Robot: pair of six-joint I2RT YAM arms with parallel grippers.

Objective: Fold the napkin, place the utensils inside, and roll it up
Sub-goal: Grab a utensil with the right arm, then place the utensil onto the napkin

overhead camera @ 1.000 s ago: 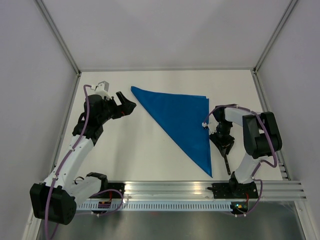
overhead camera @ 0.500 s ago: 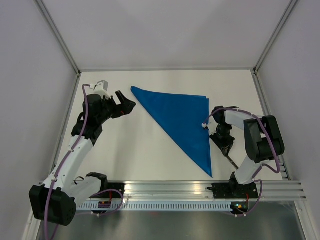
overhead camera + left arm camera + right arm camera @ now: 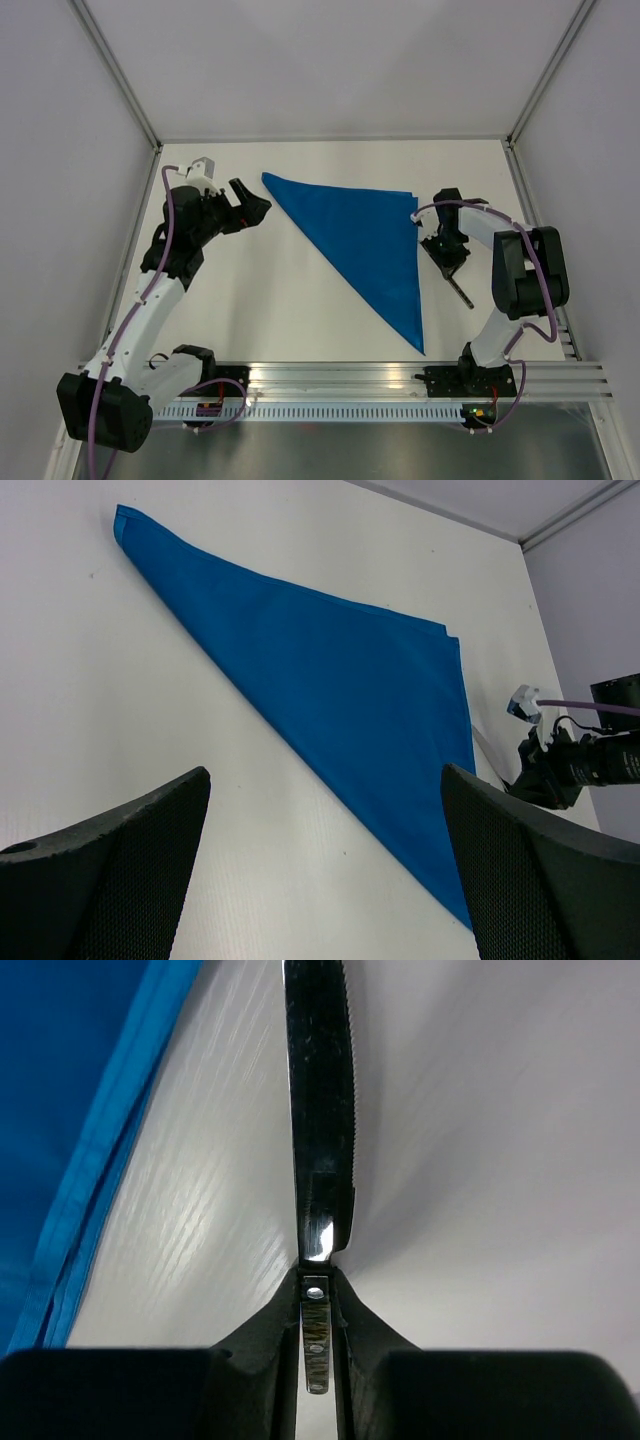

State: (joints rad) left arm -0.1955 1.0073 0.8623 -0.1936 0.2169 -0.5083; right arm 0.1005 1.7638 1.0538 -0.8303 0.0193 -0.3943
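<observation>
knife: long axis vertical, blade toward frame top; right gripper clenched on handle; left gripper released.

Robot lab test cell — plain white walls, aluminium frame rails, white tabletop

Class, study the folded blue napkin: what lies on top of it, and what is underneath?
Nothing lies on the napkin; its top is bare. The knife is beside it, gripped by the right gripper. Anything beneath the napkin is hidden.
</observation>
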